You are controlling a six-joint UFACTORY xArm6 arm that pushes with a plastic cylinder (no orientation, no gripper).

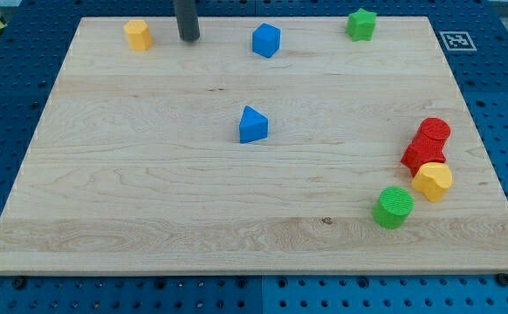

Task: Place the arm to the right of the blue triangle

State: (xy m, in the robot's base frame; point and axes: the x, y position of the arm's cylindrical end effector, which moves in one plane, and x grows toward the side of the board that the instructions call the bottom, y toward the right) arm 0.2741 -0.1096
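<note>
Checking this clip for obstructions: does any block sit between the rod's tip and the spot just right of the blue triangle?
Nothing visible does. My tip is near the view's top, left of the blue cube. The blue triangle stands alone mid-board, and the diagonal path to its right side passes below the cube.

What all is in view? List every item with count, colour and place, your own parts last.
wooden board: 1, light wood, fills most of the view
blue triangle: 1, blue, near the board's centre
blue block: 1, blue, top centre
yellow block: 1, yellow, top left
green block: 1, green, top right
red blocks: 2, red, touching, right side
yellow heart-shaped block: 1, yellow, just below the red ones
green cylinder: 1, green, lower right
marker tag: 1, black and white, top right corner
my tip: 1, dark, top, between yellow block and blue block, up-left of the blue triangle
</note>
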